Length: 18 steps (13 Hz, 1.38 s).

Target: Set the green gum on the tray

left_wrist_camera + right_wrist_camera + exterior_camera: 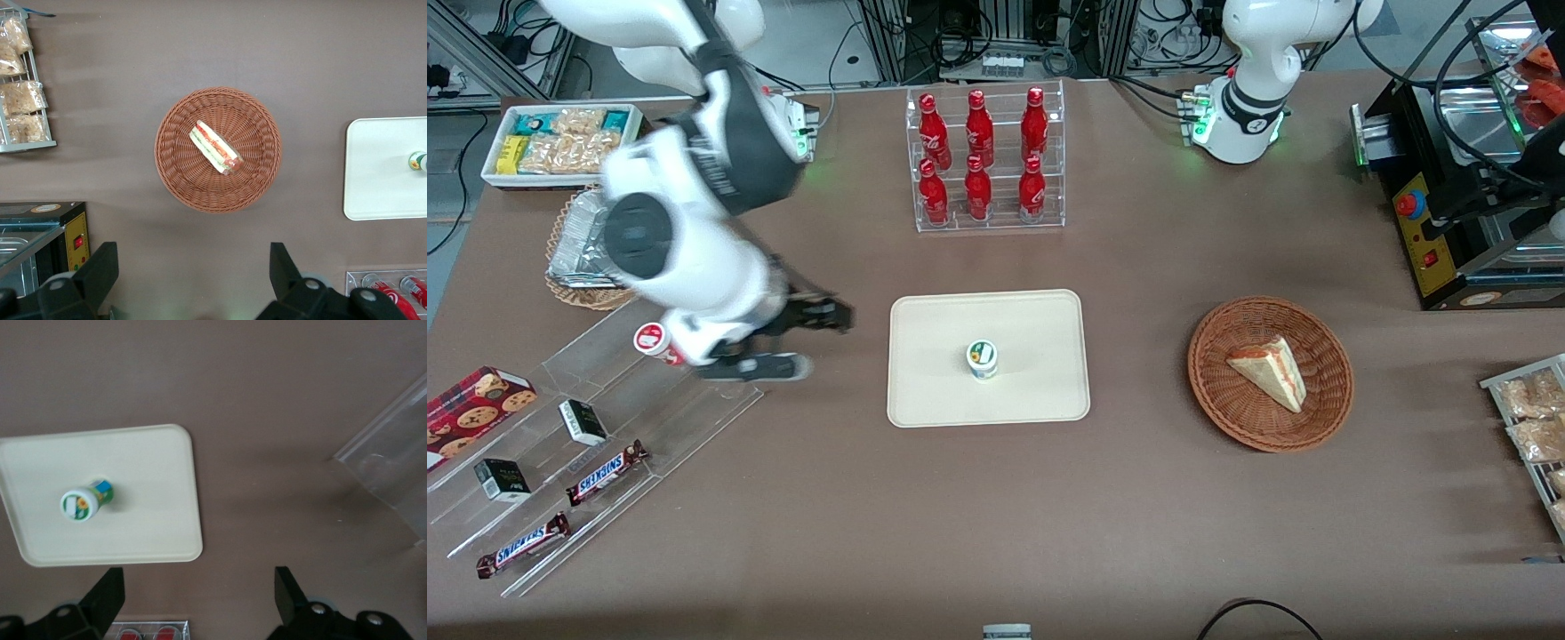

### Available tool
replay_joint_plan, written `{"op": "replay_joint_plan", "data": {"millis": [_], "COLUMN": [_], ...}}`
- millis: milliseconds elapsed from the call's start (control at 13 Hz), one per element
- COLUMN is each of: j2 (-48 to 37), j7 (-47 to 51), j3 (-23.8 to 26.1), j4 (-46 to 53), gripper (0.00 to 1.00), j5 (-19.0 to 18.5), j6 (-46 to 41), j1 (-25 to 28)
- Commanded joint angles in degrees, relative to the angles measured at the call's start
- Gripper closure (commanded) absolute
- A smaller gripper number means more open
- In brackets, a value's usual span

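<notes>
The green gum (982, 359) stands upright on the cream tray (925, 391), near its middle, with nothing touching it. My gripper (809, 342) hangs above the bare brown table beside the tray, toward the working arm's end, between the tray and the clear stepped shelf (605, 427). It is open and holds nothing. In the right wrist view the gum (83, 502) shows its white lid with the green-and-orange mark on the tray (153, 533), and the gripper (199, 587) spreads wide over table only. The parked wrist view catches the tray (373, 187) and the gum (418, 161) at its edge.
A red-lidded canister (651, 340) sits on the clear shelf under my arm, with Snickers bars (607, 472) and small boxes lower down. A rack of red bottles (983, 160) stands farther from the front camera than the tray. A wicker basket with a sandwich (1269, 373) lies toward the parked arm's end.
</notes>
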Motion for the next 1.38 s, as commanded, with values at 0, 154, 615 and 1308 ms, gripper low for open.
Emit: {"op": "replay_joint_plan", "data": {"millis": [0,154,615,1308], "j2": [-6.2,-9.2,-14.8,-15.0], "j7": [-0.7,-4.8,-19.8,-24.0], "j3": [0.6,0.7,3.7,3.9], "j4": [-5.4,-7.5,-9.7,-6.6], "gripper": [0.0,0.0,0.0,0.0], "j5": [1.5,1.4,-0.9,-6.8], "j6": [1.2,1.5,-1.2,-10.1], "j1": [-6.0,-9.1,-19.7,-24.4]}}
